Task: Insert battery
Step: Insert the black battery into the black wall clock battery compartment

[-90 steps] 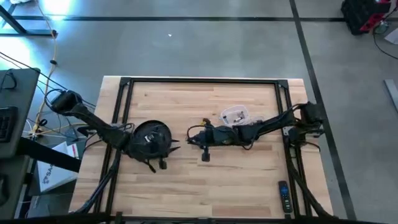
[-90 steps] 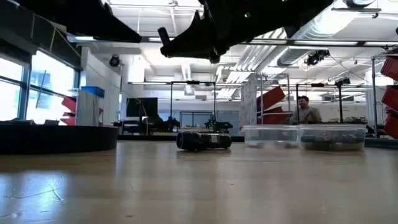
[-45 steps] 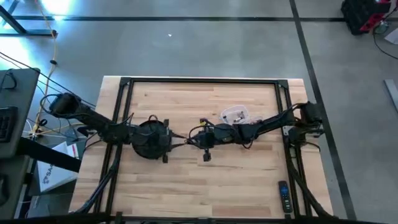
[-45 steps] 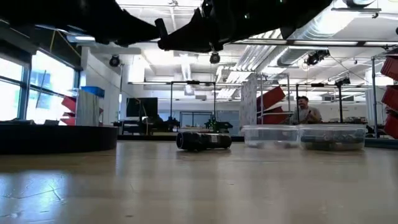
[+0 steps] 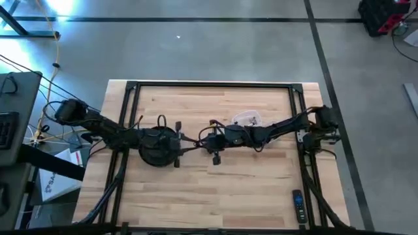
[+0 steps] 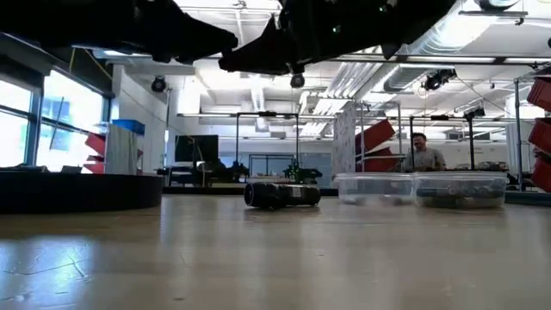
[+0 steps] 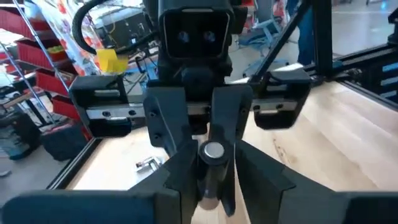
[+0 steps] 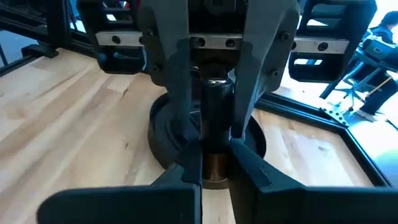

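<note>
My left gripper and my right gripper meet tip to tip above the table's middle, both lifted well clear of the wood. The left one is shut on the battery, a dark cylinder with a silver end. The right one is shut on the same battery, which also has a brass-coloured end. A black cylinder part lies on its side on the table beneath my right gripper. My left gripper pinches the battery between its two fingers, and the silver end shows at the fingertips. The fingers come level from the table's left, and the battery is clear of the table. My right gripper pinches the same battery at its brass-coloured end between two fingers. The fingers come level from the table's right, and the battery is held clear of the table.
A black round dish sits on the table under my left wrist. A clear container stands behind my right arm, and a remote lies at the near right. A black frame runs round the tabletop.
My left gripper has risen from over the black dish, turned from pointing toward the near edge to pointing right, and come up to my right gripper's tips. My right gripper has shifted a little toward the far edge and the left. The black part on the table has stayed put.
</note>
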Robot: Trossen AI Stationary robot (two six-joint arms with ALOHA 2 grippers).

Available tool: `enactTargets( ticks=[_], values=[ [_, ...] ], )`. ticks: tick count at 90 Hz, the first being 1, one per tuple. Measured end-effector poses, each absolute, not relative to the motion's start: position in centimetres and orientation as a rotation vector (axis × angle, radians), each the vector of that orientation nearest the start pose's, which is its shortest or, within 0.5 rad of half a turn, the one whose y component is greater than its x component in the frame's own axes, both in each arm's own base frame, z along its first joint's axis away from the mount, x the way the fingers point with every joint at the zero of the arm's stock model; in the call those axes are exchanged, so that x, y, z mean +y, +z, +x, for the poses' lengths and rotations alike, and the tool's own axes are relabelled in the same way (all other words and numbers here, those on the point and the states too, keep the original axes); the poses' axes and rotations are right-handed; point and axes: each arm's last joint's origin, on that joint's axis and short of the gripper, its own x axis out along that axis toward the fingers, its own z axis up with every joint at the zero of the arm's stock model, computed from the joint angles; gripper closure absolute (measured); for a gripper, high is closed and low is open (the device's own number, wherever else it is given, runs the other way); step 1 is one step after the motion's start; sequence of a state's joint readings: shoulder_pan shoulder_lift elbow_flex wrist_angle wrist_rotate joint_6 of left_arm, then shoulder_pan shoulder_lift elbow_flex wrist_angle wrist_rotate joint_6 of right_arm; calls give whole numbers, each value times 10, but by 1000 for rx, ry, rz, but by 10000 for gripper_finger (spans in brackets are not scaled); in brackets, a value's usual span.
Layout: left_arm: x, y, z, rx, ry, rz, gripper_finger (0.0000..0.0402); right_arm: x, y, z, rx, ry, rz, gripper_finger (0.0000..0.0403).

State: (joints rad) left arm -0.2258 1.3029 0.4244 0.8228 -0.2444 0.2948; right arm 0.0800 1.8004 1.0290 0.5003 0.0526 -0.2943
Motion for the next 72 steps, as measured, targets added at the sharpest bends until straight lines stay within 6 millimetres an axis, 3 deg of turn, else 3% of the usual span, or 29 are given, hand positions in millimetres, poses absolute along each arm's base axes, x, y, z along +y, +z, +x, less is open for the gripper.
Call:
enactTargets(
  ticks=[9,24,37,58,72],
  values=[
    [-47,202,244,62,19,315,375,28,207,390,268,71,-310,391],
    [-47,204,243,63,36,331,376,27,207,390,263,69,-334,383],
    [-46,213,240,117,40,346,376,24,207,390,266,49,-331,340],
    [-42,240,225,458,45,323,376,16,205,390,297,16,-274,251],
    [-38,249,205,711,72,233,376,12,194,395,301,1,-218,229]
  ],
)
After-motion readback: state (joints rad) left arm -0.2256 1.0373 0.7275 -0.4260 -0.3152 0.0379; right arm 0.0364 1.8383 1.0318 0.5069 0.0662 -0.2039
